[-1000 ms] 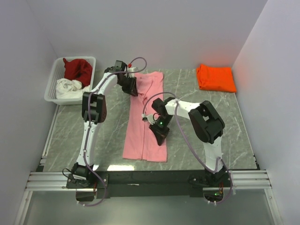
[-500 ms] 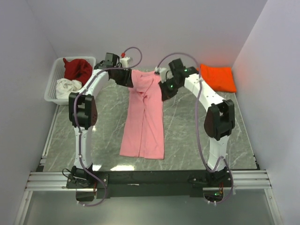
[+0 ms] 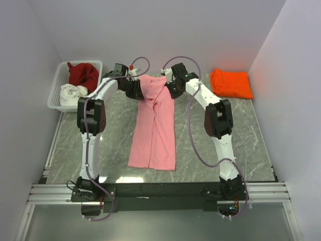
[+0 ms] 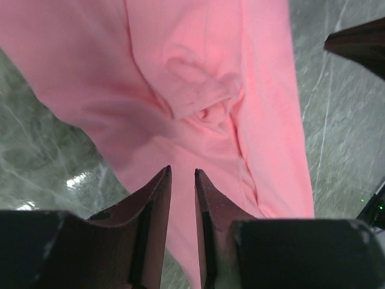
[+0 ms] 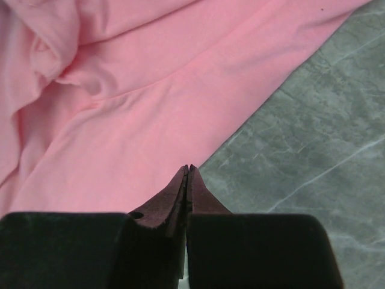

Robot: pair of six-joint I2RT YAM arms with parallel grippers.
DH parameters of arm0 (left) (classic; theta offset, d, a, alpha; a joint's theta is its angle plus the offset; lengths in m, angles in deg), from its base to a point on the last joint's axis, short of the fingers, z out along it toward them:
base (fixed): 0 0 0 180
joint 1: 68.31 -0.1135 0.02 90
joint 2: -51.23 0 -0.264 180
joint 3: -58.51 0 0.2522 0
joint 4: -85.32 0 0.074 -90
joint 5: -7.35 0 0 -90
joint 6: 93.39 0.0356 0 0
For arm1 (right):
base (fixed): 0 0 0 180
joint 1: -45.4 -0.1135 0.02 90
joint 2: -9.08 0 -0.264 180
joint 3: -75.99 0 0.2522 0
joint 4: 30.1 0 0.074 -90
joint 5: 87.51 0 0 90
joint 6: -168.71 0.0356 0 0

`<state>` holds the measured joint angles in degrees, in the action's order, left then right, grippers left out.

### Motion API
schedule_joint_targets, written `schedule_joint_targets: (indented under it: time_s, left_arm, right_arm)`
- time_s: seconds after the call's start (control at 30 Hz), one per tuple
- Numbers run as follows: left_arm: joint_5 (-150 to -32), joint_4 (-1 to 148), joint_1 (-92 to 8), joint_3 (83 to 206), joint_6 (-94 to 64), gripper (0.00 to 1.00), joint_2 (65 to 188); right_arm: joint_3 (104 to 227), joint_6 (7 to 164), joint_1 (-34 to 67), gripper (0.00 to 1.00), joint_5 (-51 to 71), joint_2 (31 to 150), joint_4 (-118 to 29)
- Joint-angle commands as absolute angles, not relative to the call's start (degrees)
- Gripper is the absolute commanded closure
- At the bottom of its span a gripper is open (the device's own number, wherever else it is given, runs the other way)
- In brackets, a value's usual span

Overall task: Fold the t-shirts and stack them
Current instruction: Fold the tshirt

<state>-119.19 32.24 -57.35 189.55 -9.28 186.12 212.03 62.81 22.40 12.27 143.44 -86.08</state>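
Pink t-shirt (image 3: 153, 130) is folded into a long strip down the middle of the surface (image 3: 234, 139), top end at the far edge. My left pincer (image 3: 134, 90) is hovering above the shirt, fingers a sliver apart with nothing in the gap. My right pincer (image 3: 171, 88) is squeezed together, empty, above the shirt's edge. A folded orange t-shirt (image 3: 231, 83) sits in the far right corner. The dark red t-shirt (image 3: 83, 74) and white t-shirt (image 3: 72, 93) are in the basket (image 3: 54, 95) off the far left corner.
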Motion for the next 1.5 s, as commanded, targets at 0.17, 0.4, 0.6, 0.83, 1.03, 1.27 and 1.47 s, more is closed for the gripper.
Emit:
schedule_joint_targets:
  time_s: [0.17, 0.4, 0.6, 0.83, 1.03, 1.27, 1.47]
  left_arm:
    - [-122.0, 30.2, -58.8, 186.4, -12.3, 0.73, 187.3]
    - [-120.5, 26.0, -59.5, 185.2, -11.7, 0.73, 187.4]
    - [-117.0, 22.6, -60.4, 183.2, -10.9, 0.76, 187.3]
    - [-115.5, 21.4, -61.5, 182.3, -9.8, 0.77, 185.4]
    - [-120.2, 27.2, -61.0, 183.9, -8.2, 0.66, 181.7]
    - [-119.2, 27.0, -58.6, 187.1, -7.6, 0.66, 182.9]
    - [-118.6, 25.4, -57.1, 191.2, -9.2, 0.67, 187.5]
  right_arm:
    - [212.8, 58.1, 20.5, 1.0, 5.1, 146.4, -80.3]
    - [216.8, 54.8, 19.0, 1.0, 0.6, 149.9, -82.1]
    - [216.4, 53.9, 18.5, 1.0, -0.4, 150.1, -82.1]
    - [216.5, 52.4, 17.7, 1.0, -3.0, 151.2, -82.9]
    - [215.5, 53.0, 17.5, 1.0, -3.0, 148.2, -82.8]
    - [207.5, 54.1, 16.6, 1.0, 6.7, 138.3, -83.2]
    - [213.3, 54.0, 15.1, 1.0, 9.7, 143.5, -92.2]
